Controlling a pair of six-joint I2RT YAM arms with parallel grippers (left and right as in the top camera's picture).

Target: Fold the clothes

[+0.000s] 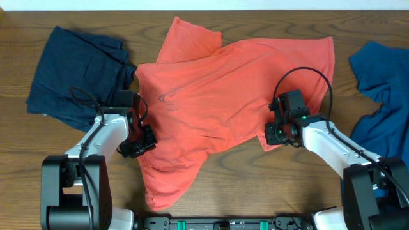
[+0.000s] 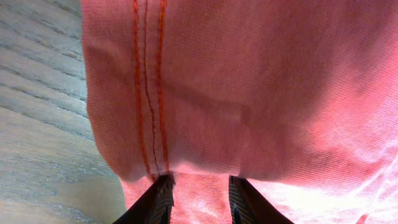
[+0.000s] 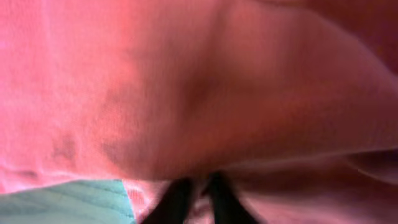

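Overhead: both arms reach in from the near table (image 1: 255, 185) edge. The left gripper (image 1: 137, 144) and right gripper (image 1: 281, 133) each sit at one side of the one coral T-shirt (image 1: 230, 76). One navy garment (image 1: 73, 76) lies outside the left gripper, and one blue garment (image 1: 383, 96) outside the right.

Left wrist: the fingers (image 2: 160, 200) straddle a stitched coral fold, with bare wood to their left.

Right wrist: the fingers (image 3: 177, 202) are pinched together on coral cloth, which fills the blurred view.
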